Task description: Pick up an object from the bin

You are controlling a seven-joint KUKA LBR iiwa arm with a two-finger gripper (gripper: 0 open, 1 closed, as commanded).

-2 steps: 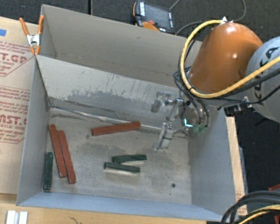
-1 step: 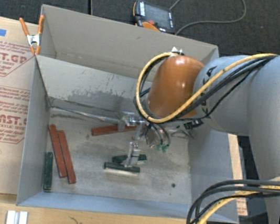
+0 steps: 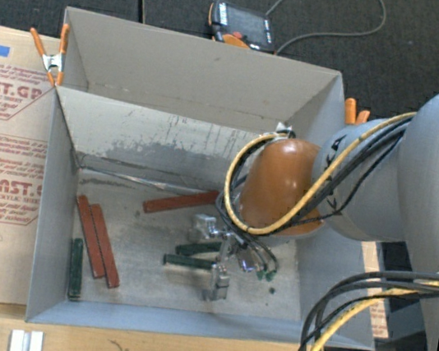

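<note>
My gripper [image 3: 214, 257] is low in the bin's right half, under the orange wrist cover. It is open, with one metal fingertip [image 3: 208, 227] toward the back and the other [image 3: 218, 285] toward the front. Two dark green sticks lie side by side between them: the upper green stick [image 3: 195, 249] and the lower green stick [image 3: 186, 262]. Their right ends reach in under the gripper, and both rest on the bin floor. A red-brown stick [image 3: 177, 203] lies slanted just behind and to the left.
Two red-brown sticks [image 3: 97, 242] lie together at the bin's left, with another dark green stick [image 3: 75, 268] beside them near the left wall. Small green bits [image 3: 268, 276] sit right of the gripper. The arm and its cables cover the bin's right side.
</note>
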